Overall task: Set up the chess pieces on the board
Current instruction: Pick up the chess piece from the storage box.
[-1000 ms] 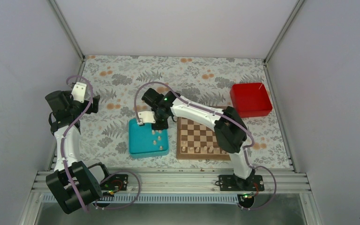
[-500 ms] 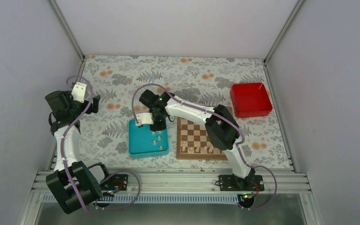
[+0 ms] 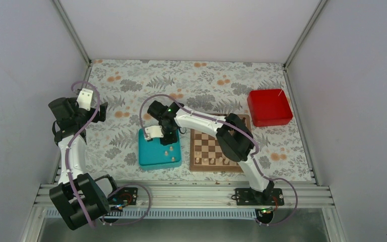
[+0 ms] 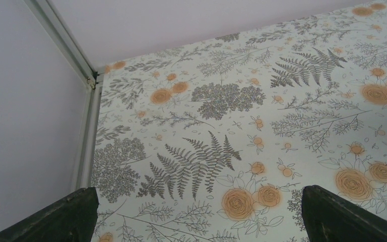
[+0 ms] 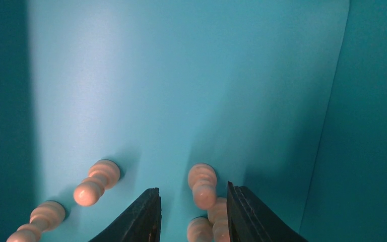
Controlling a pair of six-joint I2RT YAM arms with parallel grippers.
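The step in hand looks to be a pick from the teal tray [image 5: 181,75]; the right gripper [image 5: 192,189] hangs low inside it, jaws apart by a narrow gap and clamped on nothing; a pale pawn [image 5: 202,182] stands upright in that gap, just at the tips and nearer the jaw on the right of the wrist view, seemingly touching neither. A small heap of pale pieces [image 5: 215,222] lies right behind it, deeper between the jaws, close enough that contact cannot be ruled out; two stray pawns [image 5: 97,181] lie well outside the other jaw. In the top view the chessboard [image 3: 209,138] sits just beside the tray, off to the jaws' right, with a row of placed pieces [image 3: 220,161] along its near rank; so the task seems partly done. The left gripper [image 4: 197,190] has its jaws wide apart with nothing between them, only the floral table cover [image 4: 262,101] ahead, well apart from tray and board. The next move calls for closing on the front pawn alone without catching the heap behind; it already stands upright, so it should need no righting.
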